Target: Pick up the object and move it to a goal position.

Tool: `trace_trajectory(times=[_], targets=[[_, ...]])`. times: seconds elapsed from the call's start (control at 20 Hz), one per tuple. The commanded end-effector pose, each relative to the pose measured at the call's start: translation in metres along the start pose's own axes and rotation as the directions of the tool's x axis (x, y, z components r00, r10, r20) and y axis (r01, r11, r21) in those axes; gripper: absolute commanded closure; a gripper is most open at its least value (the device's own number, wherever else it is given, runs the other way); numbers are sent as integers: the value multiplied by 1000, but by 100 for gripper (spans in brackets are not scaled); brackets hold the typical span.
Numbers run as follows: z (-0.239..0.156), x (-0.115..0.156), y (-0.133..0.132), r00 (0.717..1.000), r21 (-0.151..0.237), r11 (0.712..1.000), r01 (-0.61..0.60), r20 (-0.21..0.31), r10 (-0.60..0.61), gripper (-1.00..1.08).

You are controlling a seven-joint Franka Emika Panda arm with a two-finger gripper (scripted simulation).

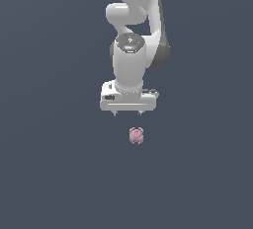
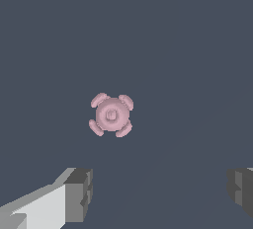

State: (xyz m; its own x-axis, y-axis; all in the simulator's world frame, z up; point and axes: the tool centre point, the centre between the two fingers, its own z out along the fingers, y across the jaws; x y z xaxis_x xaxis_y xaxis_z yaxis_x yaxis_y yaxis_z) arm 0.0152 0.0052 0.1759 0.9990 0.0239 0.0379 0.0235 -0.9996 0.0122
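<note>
The fingers of the gripper stand spread wide apart, holding and touching nothing, with grey pads facing each other across a bare gap. The object, small, pink and round with four bumpy knobs about a central dome, lies clear of both fingers. In the exterior view it sits on the dark grey surface, near the fingertips and slightly toward that view's right.

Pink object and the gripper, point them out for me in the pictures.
pink object (image 2: 111, 115), wrist view, on its round central body.
gripper (image 1: 128, 113), exterior view, midway between the two fingertips, jaws open.
</note>
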Motion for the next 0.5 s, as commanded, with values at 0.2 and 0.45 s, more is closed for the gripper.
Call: trace_trajectory(times=[0.2,0.45], targets=[[19,8,-9,1000,3,1000,-18,9,18,-92],[46,19,-23,999,7,999,-44,21,44,-92]])
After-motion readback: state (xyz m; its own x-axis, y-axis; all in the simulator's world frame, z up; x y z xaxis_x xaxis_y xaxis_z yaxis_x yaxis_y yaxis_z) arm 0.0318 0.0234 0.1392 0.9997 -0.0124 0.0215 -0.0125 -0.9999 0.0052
